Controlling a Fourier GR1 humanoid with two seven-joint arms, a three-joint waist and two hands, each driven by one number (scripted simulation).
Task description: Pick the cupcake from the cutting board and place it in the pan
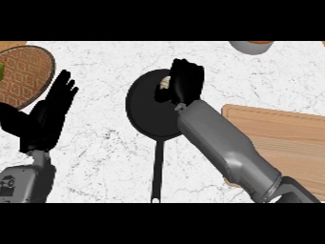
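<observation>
Fingers: right hand (pixel 181 83) curled round the cupcake (pixel 166 83), mostly hiding it; left hand (pixel 49 112) open, resting at left.
Cupcake: over the pan (pixel 145 112), off the cutting board (pixel 291 143).
Progress: carry looks done; release left.

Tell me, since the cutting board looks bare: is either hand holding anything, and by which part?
The right hand is curled round the cupcake over the pan; the exact hold is hidden. The left hand holds nothing.

surface: white marble table (pixel 108 157) with grey veining | edges: wood-toned strips at the top-left (pixel 3 45) and top-right corners | light: even, soft shadows
</observation>
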